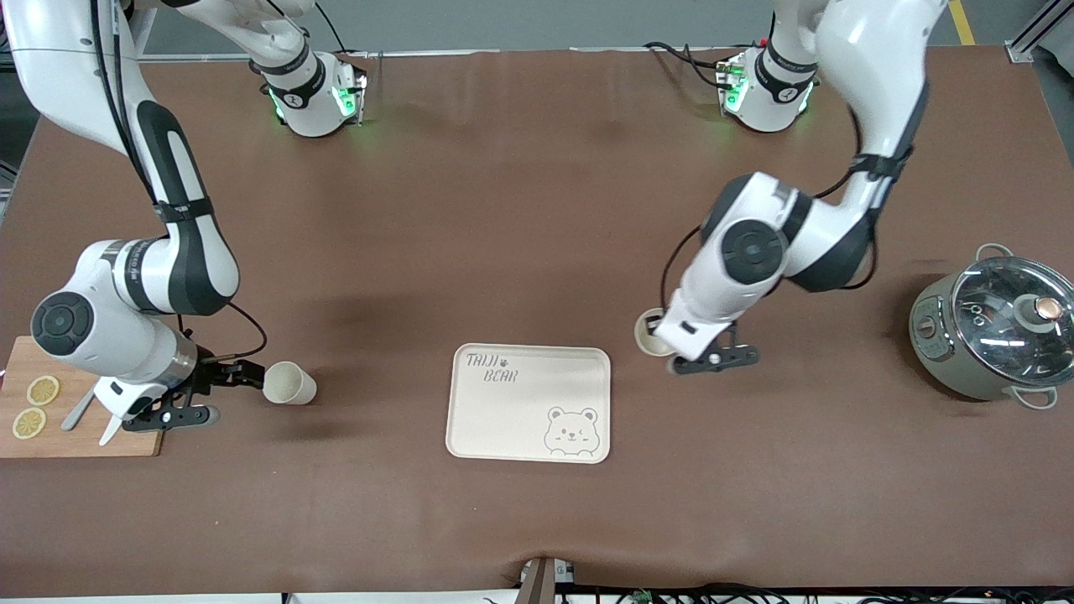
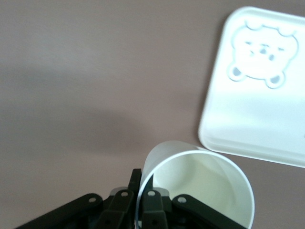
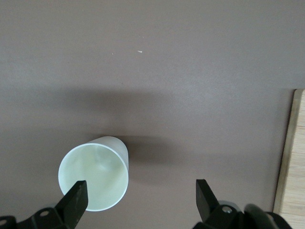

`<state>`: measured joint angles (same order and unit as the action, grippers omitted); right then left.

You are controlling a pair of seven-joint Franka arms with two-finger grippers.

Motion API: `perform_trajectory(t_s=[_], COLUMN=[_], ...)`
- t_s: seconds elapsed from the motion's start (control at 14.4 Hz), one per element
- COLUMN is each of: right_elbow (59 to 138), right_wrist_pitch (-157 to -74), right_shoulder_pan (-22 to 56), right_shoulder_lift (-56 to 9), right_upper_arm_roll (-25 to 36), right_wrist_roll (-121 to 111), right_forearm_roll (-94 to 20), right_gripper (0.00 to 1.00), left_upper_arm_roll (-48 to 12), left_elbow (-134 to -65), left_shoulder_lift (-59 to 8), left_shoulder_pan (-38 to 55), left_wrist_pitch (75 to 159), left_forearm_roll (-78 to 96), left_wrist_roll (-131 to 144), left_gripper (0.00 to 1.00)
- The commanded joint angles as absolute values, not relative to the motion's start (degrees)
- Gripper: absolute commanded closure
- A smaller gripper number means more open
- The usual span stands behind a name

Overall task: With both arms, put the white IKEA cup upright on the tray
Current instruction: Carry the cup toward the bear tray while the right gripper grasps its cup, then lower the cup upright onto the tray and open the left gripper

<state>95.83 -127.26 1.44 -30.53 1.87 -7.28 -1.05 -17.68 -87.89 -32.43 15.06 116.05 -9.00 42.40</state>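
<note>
One white cup (image 1: pixel 289 383) lies on its side on the brown table, between the tray and the cutting board, its mouth toward my right gripper (image 1: pixel 250 375). That gripper is open and empty just short of the mouth; in the right wrist view (image 3: pixel 140 198) the cup (image 3: pixel 95 179) sits by one fingertip. My left gripper (image 1: pixel 661 337) is shut on the rim of a second white cup (image 1: pixel 648 331), one finger inside and one outside (image 2: pixel 143 191), beside the tray's corner toward the left arm's end. The cup (image 2: pixel 200 191) is tilted. The cream bear tray (image 1: pixel 529 403) (image 2: pixel 257 119) holds nothing.
A wooden cutting board (image 1: pixel 84 436) (image 3: pixel 290 157) with lemon slices (image 1: pixel 42 390) and a knife lies under the right arm's wrist. A grey pot with a glass lid (image 1: pixel 998 335) stands at the left arm's end of the table.
</note>
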Motion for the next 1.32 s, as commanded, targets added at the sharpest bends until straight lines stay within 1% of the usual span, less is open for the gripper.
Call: perform_trajectory(t_s=[0.0, 0.07, 0.28, 0.42, 0.69, 0.9, 1.25], right_elbow=[96.2, 96.2, 96.2, 96.2, 96.2, 96.2, 96.7], right_wrist_pitch=[-127.8, -127.9, -128.1, -128.2, -128.7, -128.7, -131.4], right_shoulder_pan=[1.4, 1.5, 1.5, 1.5, 1.5, 1.6, 1.8], right_shoulder_lift=[-31.3, -31.6, -31.8, -32.4, -33.0, -33.5, -35.1], right_upper_arm_roll=[1.8, 1.8, 1.8, 1.8, 1.8, 1.8, 1.8], right_wrist_roll=[-8.5, -9.1, -9.7, -9.7, -10.5, -10.5, -10.5], right_forearm_roll=[-1.7, -1.7, -1.7, -1.7, -1.7, -1.7, -1.7], right_gripper=[0.00, 0.00, 0.00, 0.00, 0.00, 0.00, 0.00], left_upper_arm_roll=[-16.1, -15.3, -12.0, -10.5, -10.4, -10.4, -10.4], left_elbow=[-77.2, -76.2, -70.4, -70.4, -70.5, -70.5, -70.5], left_shoulder_lift=[-39.1, -40.0, -45.6, -46.8, -48.5, -49.1, -51.6], left_shoulder_pan=[19.8, 21.1, 25.9, 27.3, 27.3, 27.2, 27.2], left_wrist_pitch=[111.2, 111.4, 112.9, 116.8, 121.9, 124.2, 128.8], left_forearm_roll=[-11.0, -10.9, -10.9, -10.8, -10.7, -10.6, -10.6], left_wrist_roll=[46.7, 47.5, 49.5, 50.2, 52.9, 53.4, 55.3], left_gripper=[1.00, 1.00, 1.00, 1.00, 1.00, 1.00, 1.00])
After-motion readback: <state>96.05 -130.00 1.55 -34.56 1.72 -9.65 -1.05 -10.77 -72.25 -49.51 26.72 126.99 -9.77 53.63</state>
